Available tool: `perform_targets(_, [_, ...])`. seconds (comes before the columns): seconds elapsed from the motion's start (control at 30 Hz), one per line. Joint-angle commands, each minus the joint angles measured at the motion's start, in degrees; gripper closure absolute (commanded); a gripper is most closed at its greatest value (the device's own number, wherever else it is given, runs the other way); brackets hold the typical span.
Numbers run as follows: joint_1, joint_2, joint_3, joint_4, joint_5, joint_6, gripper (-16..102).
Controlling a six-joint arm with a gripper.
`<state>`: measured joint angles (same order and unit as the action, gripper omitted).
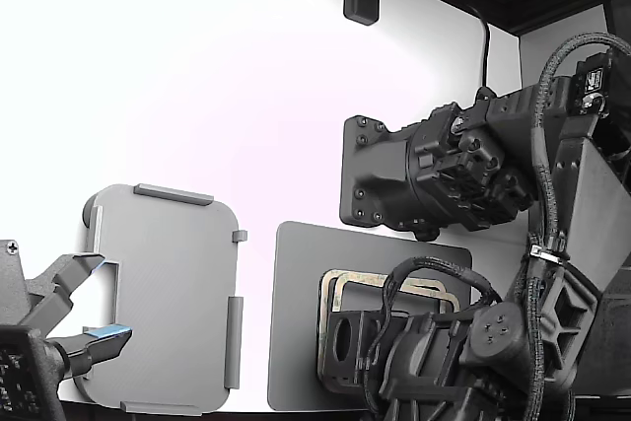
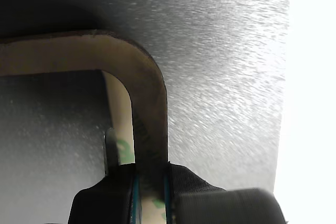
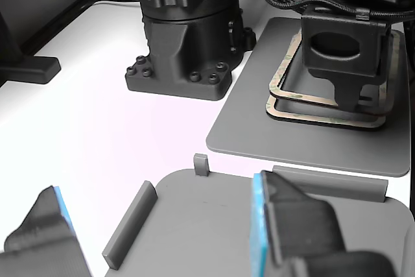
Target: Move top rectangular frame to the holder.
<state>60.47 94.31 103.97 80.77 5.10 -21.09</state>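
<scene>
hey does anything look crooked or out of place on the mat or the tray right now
Slightly. The top rectangular frame sits a little offset from the frame beneath it on the dark mat, so both borders show. The gripper has its fingers closed on that top frame's edge. The holder lies flat with nothing in it. No damage or spills visible.

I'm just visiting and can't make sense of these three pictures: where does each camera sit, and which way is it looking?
Exterior view: high above, looking down on the white table; holder at its left, mat with the frames at its right under the working arm; a second arm's open fingers show at lower left.
Wrist view: on the working arm, close on the top rectangular frame, pinched by the tool.
Other view: behind the second arm's fingers, low over the holder, facing the tool.
Shared: exterior and other views both show holder and mat.
</scene>
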Motion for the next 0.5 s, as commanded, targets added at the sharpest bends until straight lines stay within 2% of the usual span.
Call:
perform_targets(0.0, [-1.85, 1.67, -5.54, 4.39, 0.26, 2.29, 97])
perform_targets(0.17, [-4.13, 3.87, -10.46, 9.93, 1.67, 11.51, 97])
perform_targets(0.27, [-5.45, 4.83, -12.83, 13.10, 4.57, 18.81, 97])
perform_targets(0.47, [-8.35, 8.35, -13.27, 13.97, 7.47, 26.89, 97])
